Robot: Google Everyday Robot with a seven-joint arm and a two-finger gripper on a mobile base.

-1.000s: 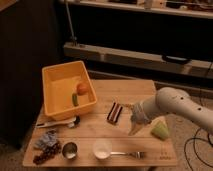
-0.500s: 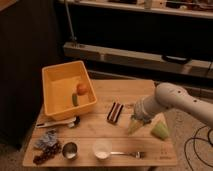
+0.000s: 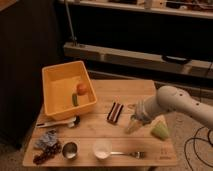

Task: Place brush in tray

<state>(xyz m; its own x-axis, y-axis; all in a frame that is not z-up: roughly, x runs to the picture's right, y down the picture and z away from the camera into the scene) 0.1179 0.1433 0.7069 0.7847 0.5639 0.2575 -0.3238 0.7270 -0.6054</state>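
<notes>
A brush [image 3: 56,123] lay on the table [image 3: 97,132] just in front of the yellow tray [image 3: 59,85]. A striped block [image 3: 115,112] sat between it and the open, empty gripper [image 3: 131,126] at right; a low reach might knock it. The brush's long axis ran left-right, dark head pointing right

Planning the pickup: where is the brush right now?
Camera view, left: the brush lies on the table just in front of the tray; the gripper hangs at right, beside the striped block.
</notes>
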